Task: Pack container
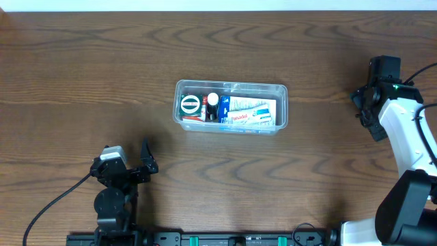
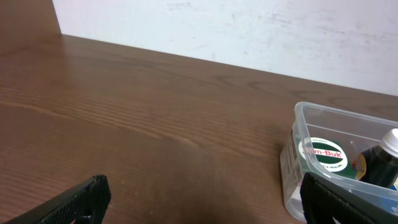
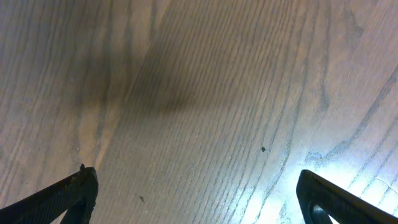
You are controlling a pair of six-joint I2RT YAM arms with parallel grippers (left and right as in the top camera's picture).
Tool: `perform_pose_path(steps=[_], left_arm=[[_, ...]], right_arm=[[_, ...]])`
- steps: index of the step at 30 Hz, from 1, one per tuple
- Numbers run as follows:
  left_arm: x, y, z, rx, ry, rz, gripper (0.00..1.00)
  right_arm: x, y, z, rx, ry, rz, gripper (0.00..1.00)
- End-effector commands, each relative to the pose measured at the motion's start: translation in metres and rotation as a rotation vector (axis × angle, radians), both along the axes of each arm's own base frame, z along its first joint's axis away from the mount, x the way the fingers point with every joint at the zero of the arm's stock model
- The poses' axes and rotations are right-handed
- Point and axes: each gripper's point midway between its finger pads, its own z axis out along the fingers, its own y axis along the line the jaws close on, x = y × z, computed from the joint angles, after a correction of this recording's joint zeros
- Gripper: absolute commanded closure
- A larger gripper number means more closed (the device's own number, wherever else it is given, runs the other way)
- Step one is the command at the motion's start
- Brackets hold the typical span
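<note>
The clear plastic container (image 1: 231, 106) stands in the middle of the table, holding a round green-and-white tin (image 1: 190, 105), a dark bottle with a white cap (image 1: 213, 101) and a white and blue box (image 1: 252, 113). Its left end shows in the left wrist view (image 2: 298, 124) with the tin (image 2: 323, 153) inside. My left gripper (image 1: 145, 164) is open and empty near the front left, below the container; in its own view (image 2: 202, 199) it frames bare wood. My right gripper (image 1: 362, 109) is open and empty at the right edge, over bare wood (image 3: 196, 196).
The brown wooden table (image 1: 82, 82) spreads on all sides of the container. A white wall (image 2: 249, 31) rises behind the table's far edge. Black cables trail from both grippers' wrists, off to the sides.
</note>
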Motion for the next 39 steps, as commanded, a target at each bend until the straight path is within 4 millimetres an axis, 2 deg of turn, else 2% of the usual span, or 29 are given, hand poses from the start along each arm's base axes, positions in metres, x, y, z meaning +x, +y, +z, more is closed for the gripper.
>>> perform_pose_path(steps=[1,5,13,15,20,25,28,32,35,37,39], left_arm=[[-0.002,-0.002,-0.016,0.008,0.053,-0.014,0.02],[-0.002,-0.002,-0.016,0.008,0.053,-0.014,0.02],[-0.002,-0.002,-0.016,0.008,0.053,-0.014,0.02],[-0.002,-0.002,-0.016,0.008,0.052,-0.014,0.02],[-0.002,-0.002,-0.016,0.008,0.052,-0.014,0.02],[-0.002,-0.002,-0.016,0.008,0.052,-0.014,0.02],[-0.002,-0.002,-0.016,0.008,0.052,-0.014,0.02],[-0.002,-0.002,-0.016,0.008,0.052,-0.014,0.02],[-0.002,-0.002,-0.016,0.008,0.052,-0.014,0.02],[-0.002,-0.002,-0.016,0.008,0.052,-0.014,0.02],[-0.002,-0.002,-0.016,0.008,0.053,-0.014,0.02]], right_arm=[[-0.001,-0.003,-0.001,-0.004,0.002,-0.019,0.01],[-0.001,-0.002,0.000,-0.004,0.000,-0.018,0.01],[0.002,0.015,0.060,-0.030,-0.177,0.034,0.01],[-0.001,0.021,0.075,-0.052,-0.205,0.091,0.01],[-0.017,0.034,0.101,-0.135,-0.249,0.209,0.01],[-0.044,0.040,0.104,-0.216,-0.324,0.245,0.01],[-0.047,0.054,0.101,-0.258,-0.388,0.408,0.01],[-0.045,0.093,0.101,-0.329,-0.510,0.788,0.01],[-0.052,0.126,0.105,-0.394,-0.628,1.060,0.01],[-0.060,0.140,0.105,-0.429,-0.692,1.165,0.01],[-0.068,0.144,0.103,-0.448,-0.742,1.185,0.01]])
